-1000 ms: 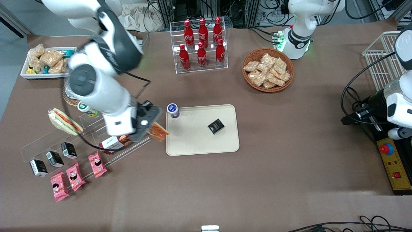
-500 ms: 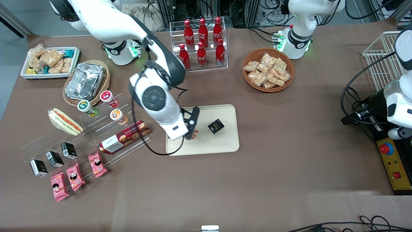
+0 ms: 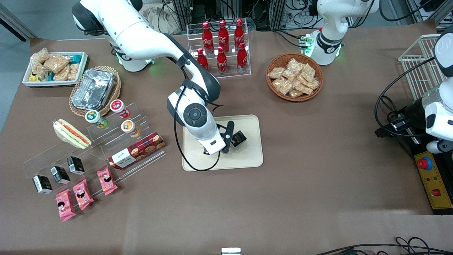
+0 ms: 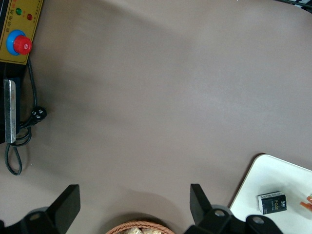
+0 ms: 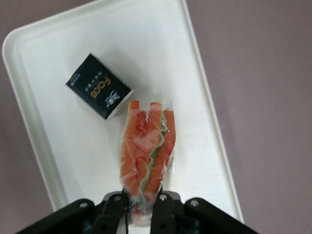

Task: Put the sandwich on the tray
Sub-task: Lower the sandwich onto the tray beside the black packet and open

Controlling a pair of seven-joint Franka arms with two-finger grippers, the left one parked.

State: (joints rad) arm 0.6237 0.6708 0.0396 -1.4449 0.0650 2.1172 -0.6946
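Clear wrap covers the sandwich [image 5: 147, 156], a wedge with orange and red layers and a thin green line showing through; one end of it is pinched between the fingers [image 5: 113, 207] of the gripper [image 5: 138, 204], which hangs above the tray [image 5: 44, 63]. In the right wrist view the wedge reaches from the fingers out over the cream tray floor, and its free end lies just beside a corner of the small black carton [image 5: 99, 92] that sits on the tray; whether the two touch cannot be told. In the front view the gripper [image 3: 223, 143] sits over the middle of the tray [image 3: 254, 156], with the arm hiding the sandwich and the black carton [image 3: 239, 138] peeking out at its side, nearer the tray edge that faces the parked arm. The tray lies near the middle of the bench. Toward the working arm's end of the bench a second wedge sandwich [image 3: 70, 133] rests by the clear acrylic shelf [image 3: 106, 141], well apart from the tray. A rack of red cola bottles [image 3: 221, 49] stands farther from the front camera than the tray
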